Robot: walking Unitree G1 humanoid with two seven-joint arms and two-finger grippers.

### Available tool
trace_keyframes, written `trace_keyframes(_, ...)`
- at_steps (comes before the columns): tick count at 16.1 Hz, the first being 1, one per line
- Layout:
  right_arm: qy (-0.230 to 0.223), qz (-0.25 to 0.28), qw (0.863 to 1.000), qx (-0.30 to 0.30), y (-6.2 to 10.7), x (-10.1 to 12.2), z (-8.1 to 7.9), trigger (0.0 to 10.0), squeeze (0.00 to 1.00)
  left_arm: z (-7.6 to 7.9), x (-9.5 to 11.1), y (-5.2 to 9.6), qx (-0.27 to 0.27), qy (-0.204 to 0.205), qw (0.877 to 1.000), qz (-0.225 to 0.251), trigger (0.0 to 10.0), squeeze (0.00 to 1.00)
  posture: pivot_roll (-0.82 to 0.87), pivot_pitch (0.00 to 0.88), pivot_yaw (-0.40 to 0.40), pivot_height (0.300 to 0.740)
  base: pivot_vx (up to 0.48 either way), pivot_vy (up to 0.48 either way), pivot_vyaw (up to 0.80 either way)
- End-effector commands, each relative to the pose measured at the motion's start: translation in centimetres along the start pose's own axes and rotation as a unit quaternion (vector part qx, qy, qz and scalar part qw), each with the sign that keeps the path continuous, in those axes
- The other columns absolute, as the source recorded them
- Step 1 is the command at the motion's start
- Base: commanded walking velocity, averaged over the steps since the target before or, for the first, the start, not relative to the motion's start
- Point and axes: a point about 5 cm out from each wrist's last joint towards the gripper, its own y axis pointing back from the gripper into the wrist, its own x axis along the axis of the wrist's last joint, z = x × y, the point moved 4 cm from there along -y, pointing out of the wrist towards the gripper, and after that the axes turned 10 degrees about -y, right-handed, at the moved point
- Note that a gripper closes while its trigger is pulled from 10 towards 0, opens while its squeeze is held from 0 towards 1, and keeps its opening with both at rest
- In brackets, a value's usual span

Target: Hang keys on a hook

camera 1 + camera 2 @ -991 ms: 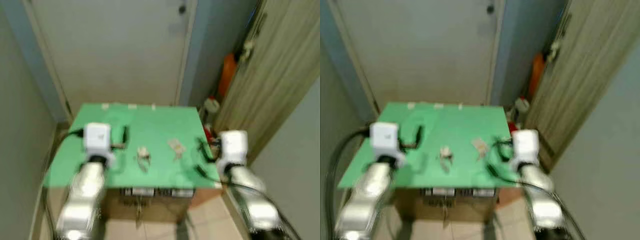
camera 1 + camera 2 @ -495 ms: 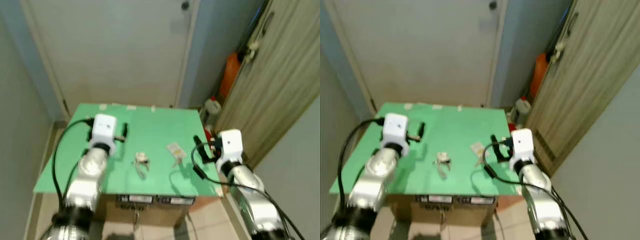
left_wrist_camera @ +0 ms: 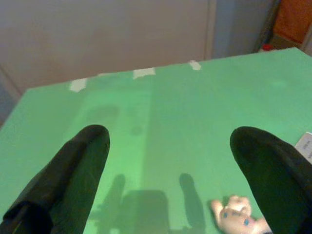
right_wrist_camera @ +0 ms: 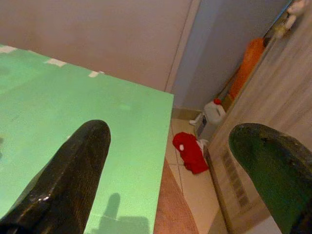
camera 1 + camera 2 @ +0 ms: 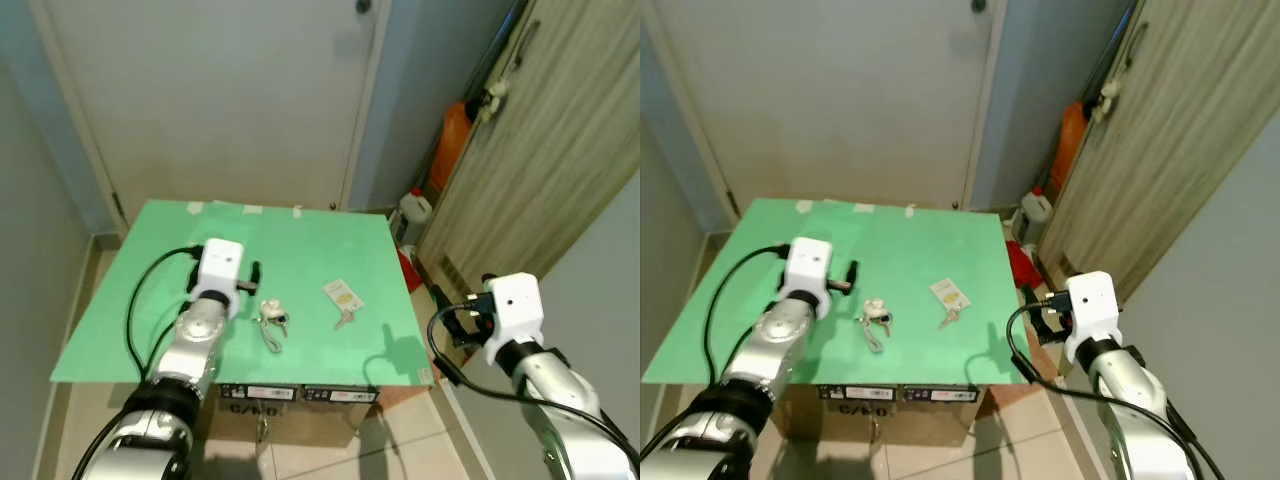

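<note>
The keys (image 5: pixel 270 319) are laid on the green bench (image 5: pixel 150 260), long axis toward the near edge, just beside the left gripper (image 3: pixel 168 161), whose fingers (image 3: pixel 78 170) are spread wide; the right gripper (image 4: pixel 170 161) is likewise held wide.

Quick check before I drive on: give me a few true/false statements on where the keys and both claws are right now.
1. The key bunch lies on the green table. True.
2. The left claw grips the key bunch. False: its fingers are open and empty, with the bunch lying just beside them.
3. The right claw is past the table's right edge, above the floor. True.
4. A single key with a white tag lies to the right of the bunch. True.
5. The right claw is shut on the tagged key. False: it is open and holds nothing.
</note>
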Motion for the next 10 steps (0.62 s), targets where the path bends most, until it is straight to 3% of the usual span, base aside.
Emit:
trace_keyframes(1,0.001,0.003,1.000,-0.007,0.5,0.6,0.7,10.0,0.00,-0.1,-0.1,-0.2,-0.005,-0.004,1.000,-0.003,10.0,0.00,-0.25,0.056,-0.090,0.740,0.000,0.000,0.00)
trace_keyframes(4,0.014,-0.019,1.000,-0.002,3.0,0.8,1.1,10.0,0.00,0.4,-1.3,-0.3,-0.017,-0.001,1.000,-0.026,10.0,0.00,-0.32,0.102,-0.113,0.740,0.000,0.000,0.00)
trace_keyframes(5,0.013,-0.023,1.000,0.003,3.9,1.2,1.4,10.0,0.00,1.1,-1.8,-0.2,-0.020,0.025,0.999,-0.038,10.0,0.00,-0.34,0.116,-0.123,0.740,0.000,0.000,0.00)
trace_keyframes(6,-0.002,-0.022,0.999,0.038,4.5,2.1,1.0,10.0,0.00,1.9,-2.0,-0.2,-0.032,0.048,0.997,-0.046,10.0,0.00,-0.36,0.131,-0.137,0.740,0.000,0.000,0.00)
trace_keyframes(8,-0.008,-0.023,0.996,0.090,5.4,4.0,0.4,10.0,0.00,2.7,-2.0,-0.3,-0.041,0.046,0.997,-0.048,10.0,0.00,-0.39,0.145,-0.154,0.740,0.000,0.000,0.00)
trace_keyframes(10,0.014,-0.060,0.988,0.139,7.6,4.7,0.1,10.0,0.00,3.1,-1.8,-0.4,-0.049,0.036,0.997,-0.049,10.0,0.00,-0.43,0.168,-0.176,0.740,0.000,0.000,0.00)
